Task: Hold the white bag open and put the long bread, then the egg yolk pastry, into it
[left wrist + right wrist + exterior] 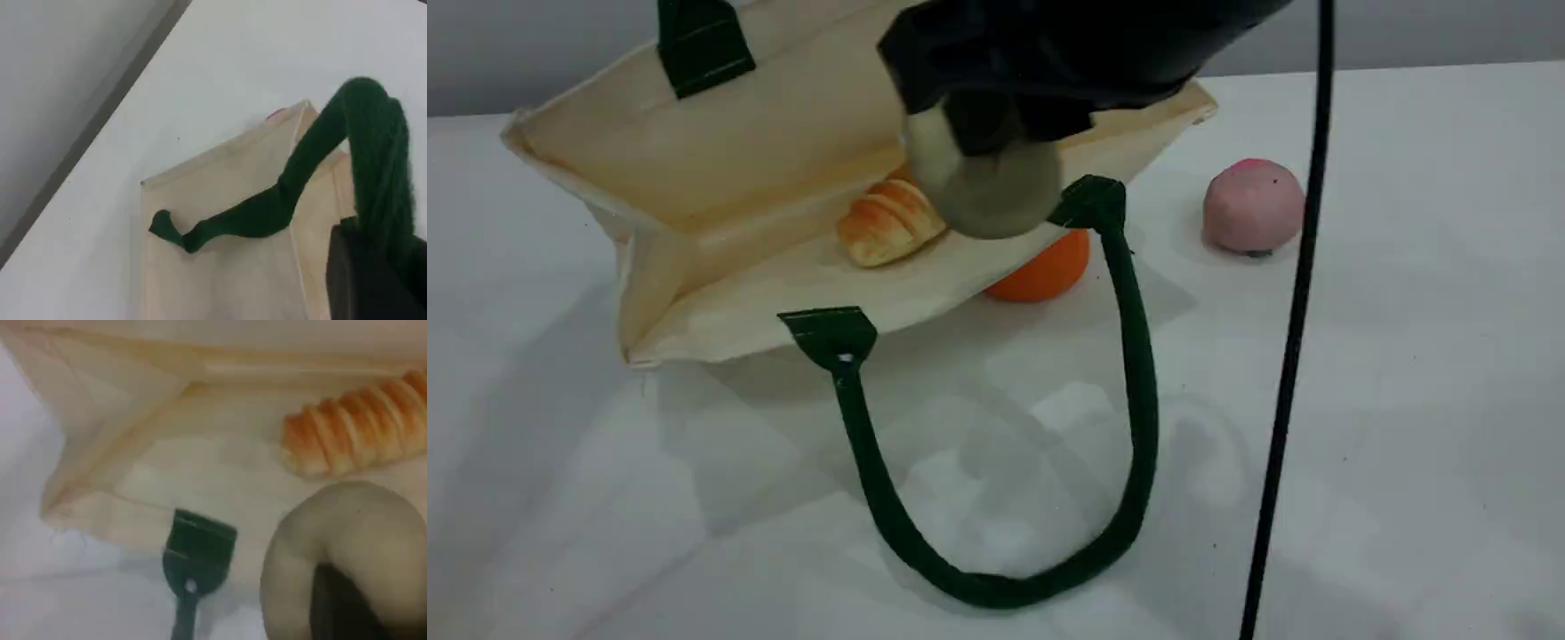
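Note:
The white bag [765, 178] lies on its side with its mouth open toward the camera. Its upper green handle [267, 210] is lifted, and my left gripper [373, 273] is shut on it. The other handle [1138, 400] loops loose across the table. The long bread [889, 222] lies inside the bag on its lower wall and also shows in the right wrist view [360, 427]. My right gripper [996, 133] is shut on the egg yolk pastry [987, 191], a dull tan ball hanging at the bag's mouth just right of the bread. The pastry [353, 540] fills the lower right of the right wrist view.
An orange fruit [1045, 271] sits on the table, half hidden behind the bag's lower lip. A pink ball [1254, 218] rests to the right of the bag. A black cable [1294, 338] hangs down the right side of the scene view.

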`<state>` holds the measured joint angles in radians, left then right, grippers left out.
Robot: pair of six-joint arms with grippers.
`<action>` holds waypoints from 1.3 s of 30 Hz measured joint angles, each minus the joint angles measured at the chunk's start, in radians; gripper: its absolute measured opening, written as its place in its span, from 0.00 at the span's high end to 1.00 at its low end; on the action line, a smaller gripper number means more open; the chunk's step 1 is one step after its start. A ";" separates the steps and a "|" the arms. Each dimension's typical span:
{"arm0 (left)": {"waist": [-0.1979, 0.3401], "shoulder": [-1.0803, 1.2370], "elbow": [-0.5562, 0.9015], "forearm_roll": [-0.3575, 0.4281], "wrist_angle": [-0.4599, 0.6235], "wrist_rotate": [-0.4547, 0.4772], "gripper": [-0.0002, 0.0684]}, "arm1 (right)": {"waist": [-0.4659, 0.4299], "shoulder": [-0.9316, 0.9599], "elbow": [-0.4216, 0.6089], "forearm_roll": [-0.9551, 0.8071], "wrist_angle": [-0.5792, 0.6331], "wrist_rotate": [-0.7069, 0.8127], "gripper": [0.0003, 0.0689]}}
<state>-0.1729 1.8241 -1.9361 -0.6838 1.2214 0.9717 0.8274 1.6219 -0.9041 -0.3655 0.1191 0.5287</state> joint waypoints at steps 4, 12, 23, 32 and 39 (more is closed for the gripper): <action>0.000 0.000 0.000 0.000 0.000 0.000 0.87 | 0.000 0.084 -0.002 -0.057 -0.167 -0.026 0.79; 0.000 0.000 0.000 0.001 0.000 0.000 0.87 | -0.050 0.274 -0.125 -0.012 -0.301 -0.026 0.79; 0.000 0.000 0.000 0.001 0.000 0.002 0.87 | -0.099 0.448 -0.213 0.003 -0.408 -0.030 0.79; 0.000 0.000 0.000 0.004 0.000 0.003 0.87 | -0.100 0.447 -0.219 0.069 -0.416 0.032 0.40; 0.000 0.000 0.000 0.004 0.000 0.003 0.87 | -0.100 0.377 -0.219 0.033 -0.265 0.037 0.09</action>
<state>-0.1729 1.8241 -1.9361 -0.6799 1.2214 0.9745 0.7272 1.9985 -1.1234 -0.3326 -0.1459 0.5660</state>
